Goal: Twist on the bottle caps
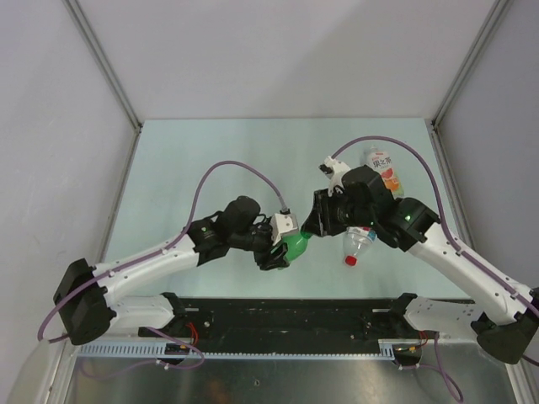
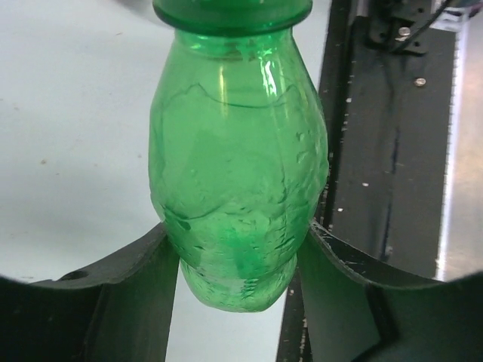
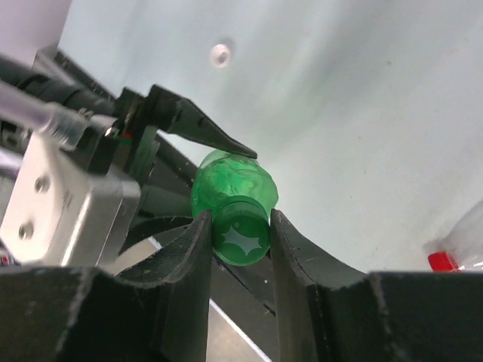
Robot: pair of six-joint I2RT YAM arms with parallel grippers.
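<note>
Green plastic, thin-walled and apparently empty: the green bottle (image 1: 296, 247) hung between the two arms just below the middle of the overhead frame, seemingly lifted off the pale table (image 1: 210, 160). The left gripper (image 1: 278, 251) had its jaws partly spread and pressed against the narrower part of the bottle near its base, one finger on each flank, as the left wrist view showed. The right gripper (image 3: 240, 226) had its jaws drawn narrow on the green cap (image 3: 241, 237), pinching it across its width at the neck. The bottle's long axis sloped upward, from its base at lower left, on the left gripper's side, to its neck at upper right, pointing into the right gripper. In the right wrist view the cap faced the camera and the body receded toward the upper left. Such a bottle looked light and smooth enough to slip, and its soft wall would likely dent under a hard squeeze. The lower part was judged the sound place to hold it steady, and the small stiff cap the part to turn. To the right of centre in the overhead frame lay the slim clear bottle (image 1: 360, 241), its red cap (image 1: 350, 260) toward the lower edge. The wider clear bottle (image 1: 383, 168) lay in the upper right, partly behind the right arm.
</note>
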